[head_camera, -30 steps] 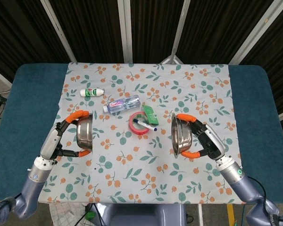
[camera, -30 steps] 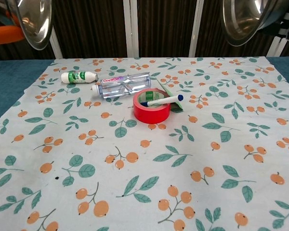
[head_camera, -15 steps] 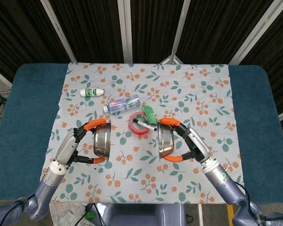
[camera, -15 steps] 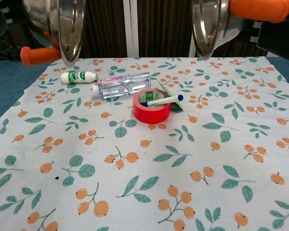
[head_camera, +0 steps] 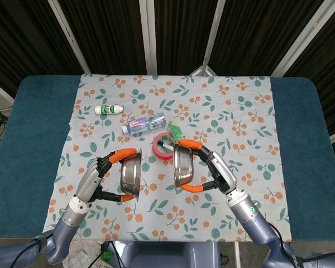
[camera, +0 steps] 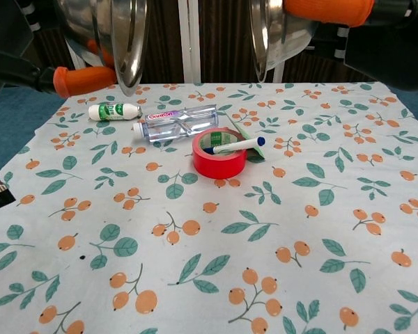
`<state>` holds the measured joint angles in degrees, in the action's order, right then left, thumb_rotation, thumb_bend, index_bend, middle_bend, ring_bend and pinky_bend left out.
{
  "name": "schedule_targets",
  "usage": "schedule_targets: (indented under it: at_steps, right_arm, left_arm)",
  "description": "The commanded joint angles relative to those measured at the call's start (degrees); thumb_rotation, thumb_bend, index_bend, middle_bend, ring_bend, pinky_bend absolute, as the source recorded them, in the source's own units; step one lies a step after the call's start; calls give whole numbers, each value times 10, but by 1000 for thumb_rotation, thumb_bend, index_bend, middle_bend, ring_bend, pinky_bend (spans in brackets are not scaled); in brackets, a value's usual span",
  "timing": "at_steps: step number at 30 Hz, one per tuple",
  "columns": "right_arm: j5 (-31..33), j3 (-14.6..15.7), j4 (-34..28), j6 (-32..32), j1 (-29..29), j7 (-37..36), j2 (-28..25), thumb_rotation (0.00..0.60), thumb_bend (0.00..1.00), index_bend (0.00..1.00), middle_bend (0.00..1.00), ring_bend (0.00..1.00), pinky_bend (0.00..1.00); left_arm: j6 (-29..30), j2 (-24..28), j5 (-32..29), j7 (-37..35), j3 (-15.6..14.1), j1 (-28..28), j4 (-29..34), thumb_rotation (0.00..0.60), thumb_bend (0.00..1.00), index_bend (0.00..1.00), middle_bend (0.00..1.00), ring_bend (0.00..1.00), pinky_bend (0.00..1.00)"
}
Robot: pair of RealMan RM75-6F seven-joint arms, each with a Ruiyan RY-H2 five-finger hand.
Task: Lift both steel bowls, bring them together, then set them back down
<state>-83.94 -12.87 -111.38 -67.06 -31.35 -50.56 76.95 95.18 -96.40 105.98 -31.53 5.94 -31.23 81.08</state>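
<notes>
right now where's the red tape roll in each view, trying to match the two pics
Head view: the red tape roll lies just above centre, partly behind the right hand's steel bowl.
Chest view: the roll sits centre, in the upper half, in full view.
Shared landmark: the clear water bottle, just up-left of the roll in both.

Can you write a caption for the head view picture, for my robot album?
Left hand and right hand hold two steel bowls up, rims facing, apart, near the red tape roll.
</notes>
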Motion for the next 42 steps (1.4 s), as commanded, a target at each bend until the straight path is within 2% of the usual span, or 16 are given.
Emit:
schedule_targets:
  at_steps: [1,16,21,33,42]
  right_arm:
    - [-2,5,-9,3,-2,13,6,600,68,550,331,510,204]
    - [9,5,-69,1,-7,93,26,600,67,554,331,510,204]
    - [9,13,-92,5,-8,116,31,600,66,554,331,510,204]
    - [5,35,-99,28,-10,122,37,600,66,554,330,510,204]
    - [6,25,-80,16,-1,93,20,600,67,554,330,510,204]
  left_arm:
    - [2,-4,5,12,0,-3,5,600,0,153,197,260,443]
    - [7,-33,25,60,-15,-5,-7,600,0,153,197,260,442]
    - [14,-43,27,61,-8,-10,-15,600,0,153,197,260,442]
    - [38,-54,34,55,-8,-10,-20,600,0,153,197,260,442]
    - [52,-35,30,51,-8,-4,-32,600,0,151,197,260,442]
